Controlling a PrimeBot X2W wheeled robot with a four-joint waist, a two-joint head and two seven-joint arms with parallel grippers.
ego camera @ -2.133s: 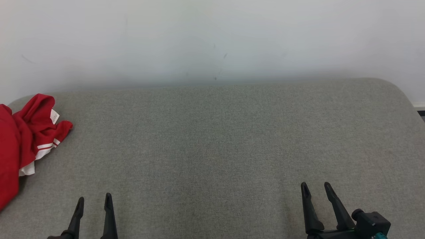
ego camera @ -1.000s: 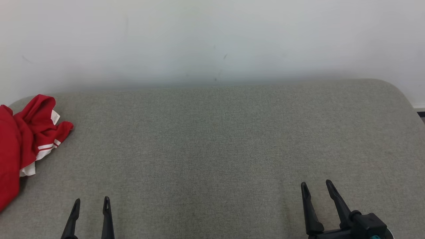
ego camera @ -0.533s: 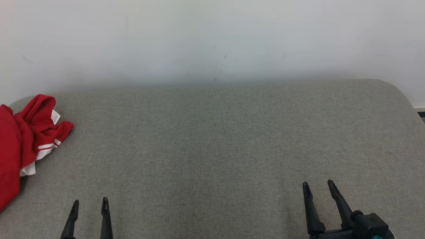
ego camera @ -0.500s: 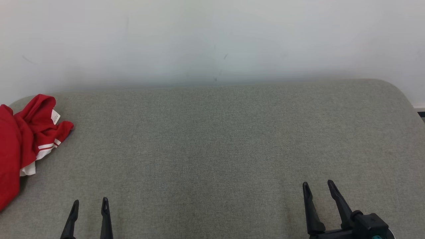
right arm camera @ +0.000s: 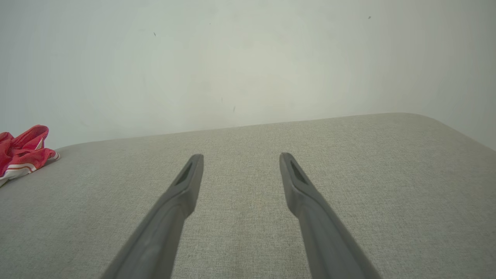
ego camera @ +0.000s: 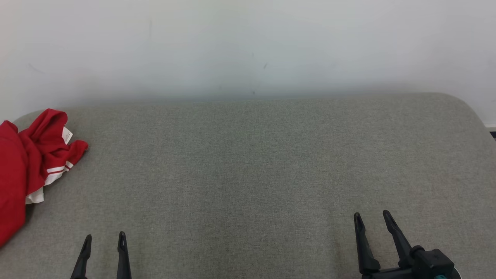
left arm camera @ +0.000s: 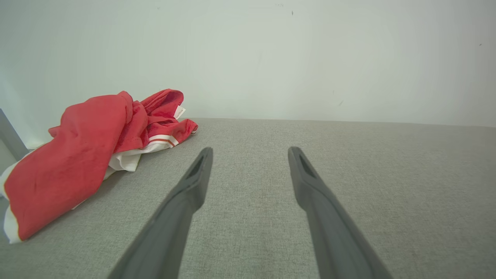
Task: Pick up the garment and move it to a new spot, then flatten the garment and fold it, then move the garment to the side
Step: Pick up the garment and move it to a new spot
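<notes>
Left end effector [ego camera: 105, 236]: fingers spread wide, nothing between them. It sits at the lower left of the head view, tips pointing up the frame over bare cloth. Right end effector [ego camera: 371, 214]: also spread and empty, lower right of the head view. Both are clear of the garment.

Outward from the left one: the garment [ego camera: 23, 170] lies bunched at the far left edge of the head view, partly cut by the frame. It rests on the grey fabric-covered table [ego camera: 248, 162]. In the left wrist view it sits to the upper left of my fingers, apart from them. In the right wrist view a red corner shows at the far left, well apart.

Handling, my estimate: thin jersey knit, light and limp, not fragile. It should drape and trail when lifted, and one pinch may take several layers at once. The table's cloth cover looks grippy, so dragging would likely bunch it further. Lift it rather than slide it.

Where to grip: the raised fold by the small white label [ego camera: 66, 135] stands proud of the heap and is probably the neck opening. The striped trim [ego camera: 58, 169] marks a sleeve hem, a thicker edge that should hold well. A white sleeve [ego camera: 37, 195] peeks out below it. I would take the label-side ridge with the left, as the nearer arm. Which face is up I cannot tell.
</notes>
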